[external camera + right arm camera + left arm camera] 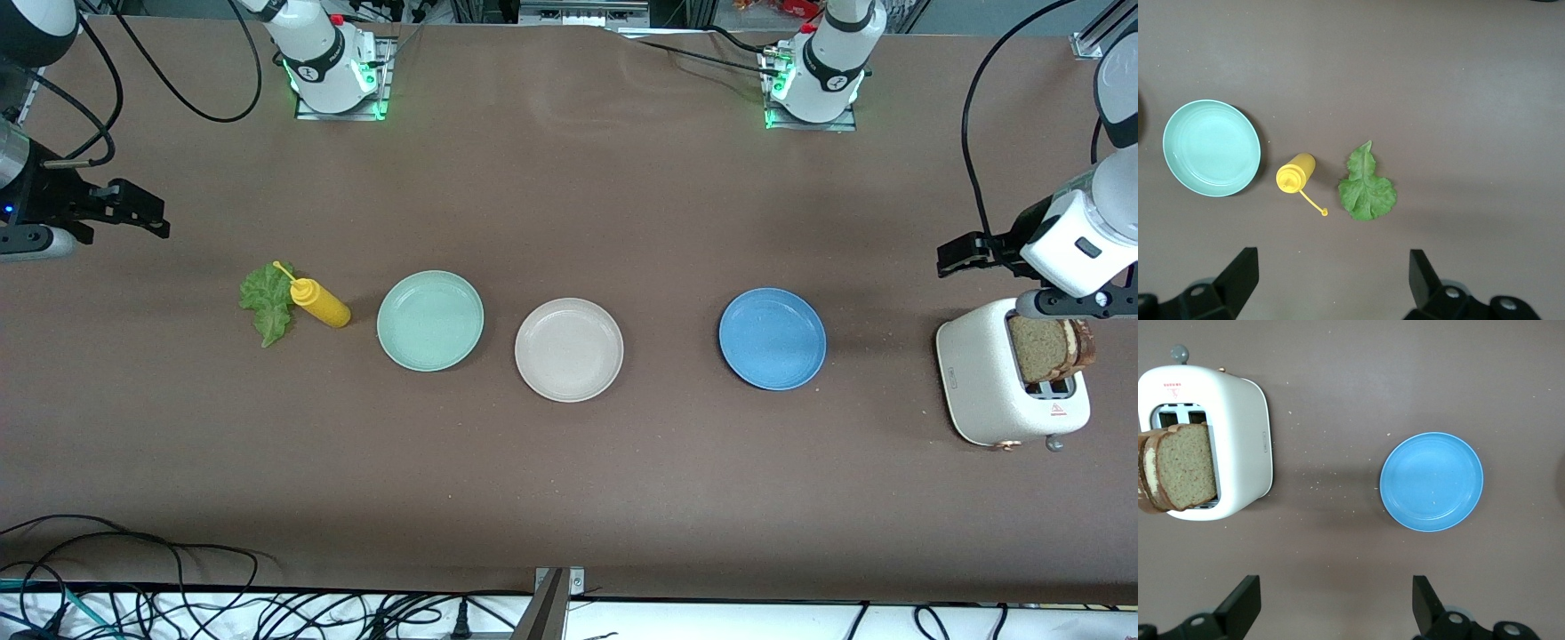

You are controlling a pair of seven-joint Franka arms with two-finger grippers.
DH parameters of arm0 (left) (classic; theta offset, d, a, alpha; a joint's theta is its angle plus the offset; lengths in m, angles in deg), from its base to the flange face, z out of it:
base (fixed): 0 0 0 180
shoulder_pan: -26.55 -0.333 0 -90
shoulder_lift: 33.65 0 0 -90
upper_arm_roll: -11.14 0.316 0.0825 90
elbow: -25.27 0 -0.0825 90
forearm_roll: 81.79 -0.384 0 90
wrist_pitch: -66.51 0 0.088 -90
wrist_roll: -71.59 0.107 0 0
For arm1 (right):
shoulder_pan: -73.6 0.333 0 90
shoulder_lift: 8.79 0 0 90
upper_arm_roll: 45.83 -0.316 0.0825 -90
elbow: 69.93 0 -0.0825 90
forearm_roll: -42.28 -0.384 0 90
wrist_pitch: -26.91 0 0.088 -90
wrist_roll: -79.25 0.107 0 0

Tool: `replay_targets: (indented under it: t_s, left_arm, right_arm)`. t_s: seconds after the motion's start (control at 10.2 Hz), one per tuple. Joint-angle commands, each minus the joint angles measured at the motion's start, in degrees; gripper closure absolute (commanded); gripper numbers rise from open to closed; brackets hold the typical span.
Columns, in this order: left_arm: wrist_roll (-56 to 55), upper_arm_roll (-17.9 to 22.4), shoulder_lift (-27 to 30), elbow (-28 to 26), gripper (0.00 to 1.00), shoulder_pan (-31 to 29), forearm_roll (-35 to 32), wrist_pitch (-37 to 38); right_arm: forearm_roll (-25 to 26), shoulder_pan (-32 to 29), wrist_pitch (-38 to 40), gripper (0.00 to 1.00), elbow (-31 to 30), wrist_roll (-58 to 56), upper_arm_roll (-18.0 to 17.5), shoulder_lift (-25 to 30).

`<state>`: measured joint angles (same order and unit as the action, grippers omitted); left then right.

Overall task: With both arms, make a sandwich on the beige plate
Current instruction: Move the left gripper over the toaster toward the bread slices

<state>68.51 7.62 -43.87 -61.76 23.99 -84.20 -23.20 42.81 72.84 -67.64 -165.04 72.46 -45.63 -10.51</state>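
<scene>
Three plates line the brown surface [569, 498]: a mint green plate [430, 320], the beige plate [569, 349] and a blue plate [772, 339]. Two bread slices [1052, 347] stand in a white toaster [982, 378] at the left arm's end, below the left end effector [1335, 603], fingers spread wide. The right end effector [1331, 280], equally wide, hovers near a lettuce leaf [268, 300] and yellow squeeze bottle [320, 302].

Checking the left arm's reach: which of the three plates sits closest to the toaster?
The blue plate, toward the left arm's end beside the toaster; the beige plate and mint green plate lie farther along.
</scene>
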Motion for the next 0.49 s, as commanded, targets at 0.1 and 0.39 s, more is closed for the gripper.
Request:
replay_targets:
  t_s: [0.1,0.39]
  left_arm:
    - [0.27,-0.08,-0.85,0.63,0.00,-1.31,-2.15,-0.12]
    - [0.27,-0.08,-1.73,0.63,0.00,-2.36,-3.83,-0.12]
  right_arm:
    - [0.43,0.06,1.30,0.00,1.51,-0.16,0.06,-0.39]
    - [0.34,0.23,1.38,0.00,1.34,0.28,-0.02,-0.39]
